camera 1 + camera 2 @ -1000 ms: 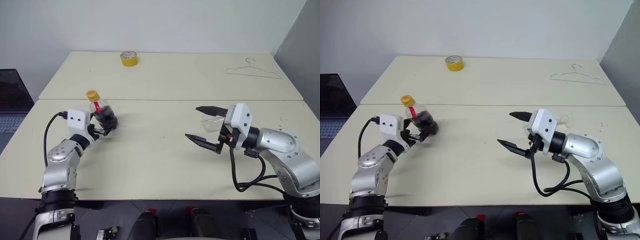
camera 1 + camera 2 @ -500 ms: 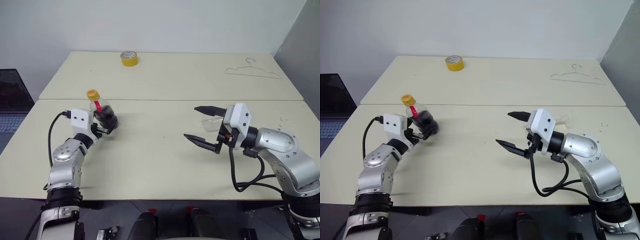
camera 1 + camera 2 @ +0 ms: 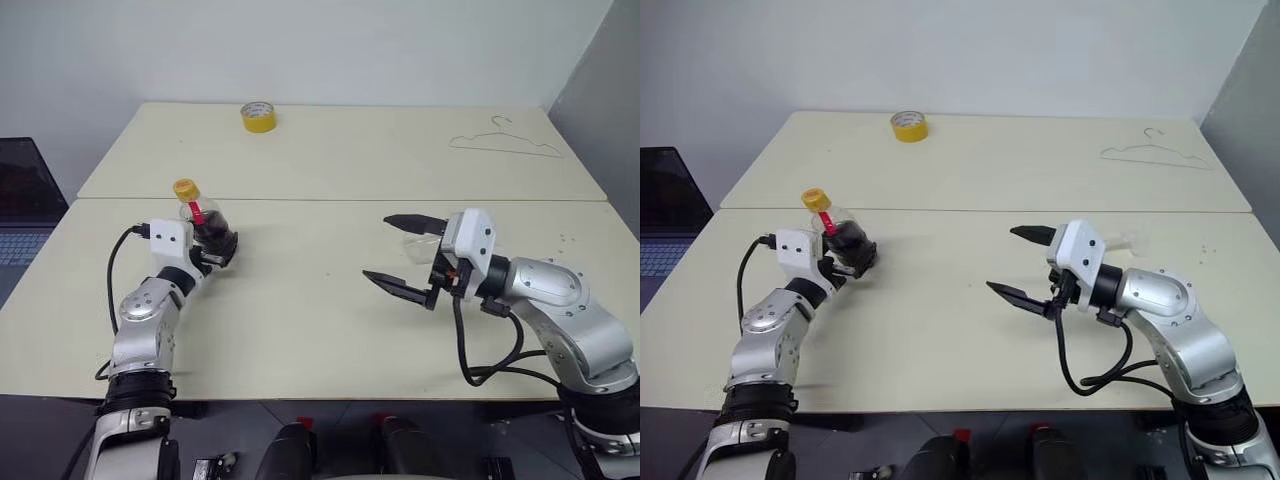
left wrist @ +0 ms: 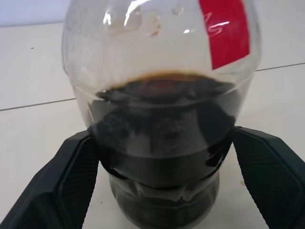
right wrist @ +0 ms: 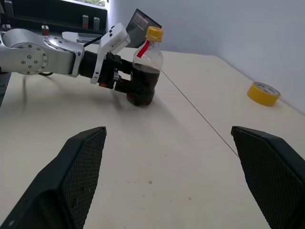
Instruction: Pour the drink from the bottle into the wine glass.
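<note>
Left fingers [image 4: 71, 181]: spread, flanking your bottle [image 3: 205, 228] low on its body.
Right gripper [image 3: 404, 256]: fingers wide apart, holding nothing.
Bottle: upright on cream table [image 3: 300, 320], yellow cap on.
Wine glass [image 3: 415, 246]: mostly hidden behind right gripper.
Surroundings: tape roll [image 3: 258, 116], hanger [image 3: 505, 142], laptop [image 3: 22, 200], grey wall.

No legible text, brand name, number or sign in any view. The bottle [image 4: 162, 119] carries a red label patch [image 4: 224, 31] with faint pale marks on it, too blurred to read as letters. The yellow tape roll [image 3: 258, 116] at the far edge of the desk [image 3: 330, 300] shows no readable print.
</note>
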Tool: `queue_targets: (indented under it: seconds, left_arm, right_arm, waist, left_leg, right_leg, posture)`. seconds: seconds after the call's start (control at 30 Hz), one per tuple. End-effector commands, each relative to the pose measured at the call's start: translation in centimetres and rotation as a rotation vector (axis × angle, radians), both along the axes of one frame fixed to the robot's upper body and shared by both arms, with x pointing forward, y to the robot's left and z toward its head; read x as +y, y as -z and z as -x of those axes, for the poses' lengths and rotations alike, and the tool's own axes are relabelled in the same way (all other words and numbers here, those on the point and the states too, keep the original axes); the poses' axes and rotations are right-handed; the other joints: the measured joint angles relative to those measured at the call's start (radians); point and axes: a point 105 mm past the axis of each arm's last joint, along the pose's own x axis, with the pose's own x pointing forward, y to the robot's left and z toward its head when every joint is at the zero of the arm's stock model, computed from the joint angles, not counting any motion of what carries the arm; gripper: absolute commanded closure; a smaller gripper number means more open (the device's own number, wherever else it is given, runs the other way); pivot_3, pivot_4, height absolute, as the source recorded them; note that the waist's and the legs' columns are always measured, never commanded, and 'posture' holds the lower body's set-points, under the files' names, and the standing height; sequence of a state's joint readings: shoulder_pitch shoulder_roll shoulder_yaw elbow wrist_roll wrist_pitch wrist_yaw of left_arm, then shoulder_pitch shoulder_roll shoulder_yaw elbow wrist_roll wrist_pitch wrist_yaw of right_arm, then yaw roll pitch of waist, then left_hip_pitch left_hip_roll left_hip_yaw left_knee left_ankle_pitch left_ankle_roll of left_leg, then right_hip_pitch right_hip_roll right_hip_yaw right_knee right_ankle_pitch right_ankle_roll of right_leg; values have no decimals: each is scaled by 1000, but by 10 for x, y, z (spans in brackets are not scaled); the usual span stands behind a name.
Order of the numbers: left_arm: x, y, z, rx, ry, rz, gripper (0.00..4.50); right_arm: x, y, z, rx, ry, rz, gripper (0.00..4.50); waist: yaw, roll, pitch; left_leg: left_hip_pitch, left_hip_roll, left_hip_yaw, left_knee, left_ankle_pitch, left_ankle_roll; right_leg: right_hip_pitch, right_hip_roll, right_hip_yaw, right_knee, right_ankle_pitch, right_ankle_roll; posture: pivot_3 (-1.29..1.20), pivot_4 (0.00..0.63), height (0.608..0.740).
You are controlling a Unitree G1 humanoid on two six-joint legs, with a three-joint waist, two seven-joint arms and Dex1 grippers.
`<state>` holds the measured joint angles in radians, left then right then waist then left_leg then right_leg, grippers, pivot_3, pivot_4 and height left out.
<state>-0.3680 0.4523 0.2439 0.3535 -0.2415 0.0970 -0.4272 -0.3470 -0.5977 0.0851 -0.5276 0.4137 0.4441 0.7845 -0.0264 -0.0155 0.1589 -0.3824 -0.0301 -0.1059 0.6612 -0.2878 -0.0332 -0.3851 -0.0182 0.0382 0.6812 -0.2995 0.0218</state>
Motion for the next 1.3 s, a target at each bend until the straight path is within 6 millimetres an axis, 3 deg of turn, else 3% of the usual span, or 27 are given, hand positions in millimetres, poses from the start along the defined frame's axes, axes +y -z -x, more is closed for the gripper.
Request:
queue_targets:
  seconds: [0.03,0.17,0.33,0.53,0.77,1.07,1.17,1.3]
  left_arm:
    - [0,-11,-4,-48,1,-3,887]
    - [-5,-10,-9,-44,23,-7,1992]
    - [-8,-12,-11,-53,40,-14,2477]
    - [-18,-23,-9,-79,89,0,2676]
    - [-67,-48,16,-114,266,10,2907]
    - [-112,-44,33,-40,367,-77,3203]
    - [-131,-42,36,-36,415,-183,3239]
    - [-144,-44,39,-47,447,-245,3324]
  right_arm:
    - [5,-10,3,-61,-22,-13,0]
    - [6,-11,3,-66,-20,-20,0]
    - [6,-12,2,-78,-11,-30,0]
    - [5,-15,1,-97,-1,-42,0]
    - [3,-25,0,-143,8,-63,0]
    - [14,-41,-5,-136,-4,-115,0]
    - [24,-50,-13,-97,13,-191,0]
    - [37,-47,-20,-43,39,-218,0]
  waist:
    - [0,0,0]
    - [0,0,0]
    - [0,0,0]
    - [0,0,0]
    - [0,-1,0]
    - [-1,-1,0]
    - [-3,0,0]
    - [-2,-1,0]
  left_leg:
    - [0,0,0,0,0,0]
    - [0,0,0,0,0,0]
    - [0,0,0,0,0,0]
    - [0,0,0,0,0,0]
    - [-2,0,0,1,1,-1]
    - [-2,0,0,0,0,0]
    - [-2,0,0,0,0,-1]
    - [-2,0,0,0,1,-2]
  right_leg:
    - [0,0,0,0,0,0]
    - [0,0,0,0,0,0]
    - [0,0,0,0,0,0]
    - [0,0,0,0,0,0]
    - [-1,0,1,0,0,0]
    - [-1,0,0,1,0,0]
    - [-1,0,1,1,0,0]
    - [-2,0,1,1,0,0]
  posture:
    - [0,150,740]
    - [0,150,740]
    - [0,150,740]
    - [0,150,740]
    - [0,150,740]
    - [0,150,740]
    - [0,150,740]
    - [0,150,740]
